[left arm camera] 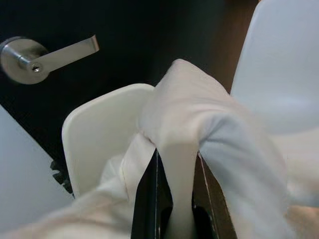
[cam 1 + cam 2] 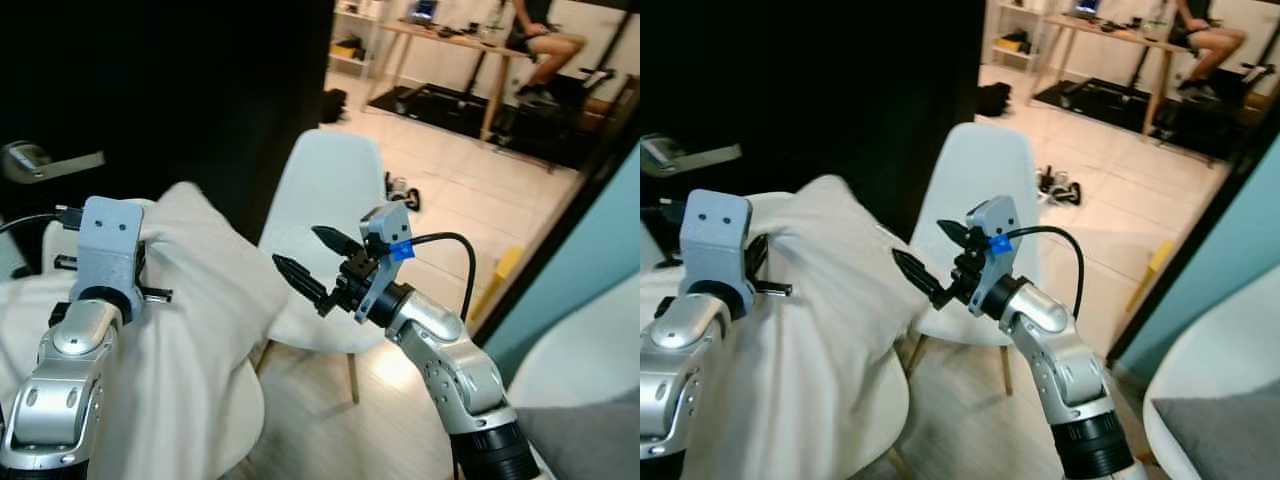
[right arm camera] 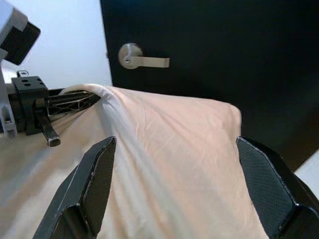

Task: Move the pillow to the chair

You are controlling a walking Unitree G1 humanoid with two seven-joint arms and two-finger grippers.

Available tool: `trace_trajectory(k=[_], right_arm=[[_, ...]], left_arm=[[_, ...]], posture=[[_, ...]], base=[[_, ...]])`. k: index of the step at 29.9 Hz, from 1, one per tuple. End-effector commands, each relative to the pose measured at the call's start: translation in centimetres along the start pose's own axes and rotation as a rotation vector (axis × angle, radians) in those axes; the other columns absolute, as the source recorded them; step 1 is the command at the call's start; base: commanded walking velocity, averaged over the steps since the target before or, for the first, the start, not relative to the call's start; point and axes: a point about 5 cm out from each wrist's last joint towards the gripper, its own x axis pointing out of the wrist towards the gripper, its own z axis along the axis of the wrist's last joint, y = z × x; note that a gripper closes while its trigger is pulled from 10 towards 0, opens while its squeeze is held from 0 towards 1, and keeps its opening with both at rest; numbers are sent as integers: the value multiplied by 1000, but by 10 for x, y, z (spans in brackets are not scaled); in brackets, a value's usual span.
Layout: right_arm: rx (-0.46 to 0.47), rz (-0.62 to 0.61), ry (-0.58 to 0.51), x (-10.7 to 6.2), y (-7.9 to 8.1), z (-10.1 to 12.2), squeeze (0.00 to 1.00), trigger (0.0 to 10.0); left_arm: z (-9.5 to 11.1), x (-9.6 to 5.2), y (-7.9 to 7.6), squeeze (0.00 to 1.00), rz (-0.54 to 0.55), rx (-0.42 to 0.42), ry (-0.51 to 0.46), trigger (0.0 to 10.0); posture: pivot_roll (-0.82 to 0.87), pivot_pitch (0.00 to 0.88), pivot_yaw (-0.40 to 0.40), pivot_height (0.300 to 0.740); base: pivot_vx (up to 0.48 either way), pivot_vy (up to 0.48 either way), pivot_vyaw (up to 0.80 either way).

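Left gripper (image 2: 150,262) first, closest to the head camera: its black fingers (image 1: 149,199) are pinched together on a fold of the cream pillow (image 2: 190,330), and the wrist camera shows the fabric bunched up between them. Over to the right gripper (image 2: 312,262), fingers spread wide and holding nothing, poised just off the pillow's far corner with that corner framed between the two pads (image 3: 92,184). The pillow itself is draped across the seat and backrest of the near white chair (image 1: 94,129), its upper corner reaching toward the seat edge of the second white chair (image 2: 330,200) just beyond. Behind both stands a dark door with a silver door handle (image 3: 142,59), and off in the bright room a person (image 2: 545,35) sits at a wooden desk (image 2: 450,45). By my reading the pillow is on a chair already, though still gripped. If it stays here, the tidy move is to let the pinched fold go and draw that arm straight back so the fabric doesn't drag off the backrest. If the second chair is the target, the spread fingers want to close on the corner first so both sides lift together.
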Motion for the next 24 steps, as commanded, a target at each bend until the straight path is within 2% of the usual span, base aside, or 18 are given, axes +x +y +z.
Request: trace_trajectory(k=[1,2,3,4,6,8,9,10,11,12,14,15,18,19,20,21,22,24], right_arm=[[8,4,-8,-2,0,3,0,10000],[8,4,-8,-2,0,3,0,10000],[11,9,-6,-2,0,3,0,10000],[11,9,-6,-2,0,3,0,10000],[15,10,-4,-2,0,2,0,10000],[16,10,-3,-2,0,2,0,10000],[17,10,-3,-2,0,2,0,10000],[17,10,-3,-2,0,2,0,10000],[18,9,-1,-2,0,2,0,10000],[18,9,-1,-2,0,2,0,10000],[20,0,3,-1,-1,2,0,10000],[20,0,3,-1,-1,2,0,10000],[16,-21,6,-1,-2,2,0,10000],[16,-21,6,-1,-2,2,0,10000],[15,-24,7,0,-2,3,0,10000],[15,-24,7,0,-2,3,0,10000],[12,-26,11,0,-2,3,0,10000],[12,-28,15,0,-2,3,0,10000]], left_arm=[[26,-3,-2,0,-29,15,-102,10000],[26,-3,-2,0,-29,15,-102,10000],[27,-5,-10,0,-110,3,-87,10000],[27,-5,-10,0,-110,3,-87,10000],[26,-8,-16,0,-194,55,-61,10000],[25,-9,-17,0,-217,83,-48,10000],[20,-11,-18,0,-254,149,-15,10000],[20,-11,-18,0,-254,149,-15,10000],[12,-13,-19,0,-297,237,33,10000],[12,-13,-19,0,-297,237,33,10000],[-7,-19,-17,0,-362,375,140,10000],[-7,-19,-17,0,-362,375,140,10000],[-37,-18,-9,0,-340,613,226,10000],[-37,-18,-9,0,-340,613,226,10000],[-44,-16,-6,0,-314,672,235,10000],[-44,-16,-6,0,-314,672,235,10000],[-48,-11,-3,0,-279,733,227,10000],[-50,-7,0,0,-244,763,217,10000]], posture=[[-50,0,-114,740],[-50,0,-114,740],[-51,0,-114,740],[-51,0,-114,740],[-48,0,-115,740],[-48,0,-115,740],[-46,0,-115,740],[-46,0,-115,740],[-45,0,-114,740],[-45,0,-114,740],[-45,0,-114,740],[-45,0,-114,740],[-42,0,-116,740],[-42,0,-116,740],[-45,0,-116,740],[-45,0,-116,740],[-49,0,-117,740],[-48,0,-120,740]], base=[[0,0,775],[0,0,775],[0,0,775],[0,0,775],[0,0,775],[0,0,775],[0,0,775],[0,0,775],[0,0,775],[0,0,775],[0,0,781],[0,0,781],[0,0,0],[0,0,0],[0,0,0],[0,0,0],[0,0,0],[0,0,0]])
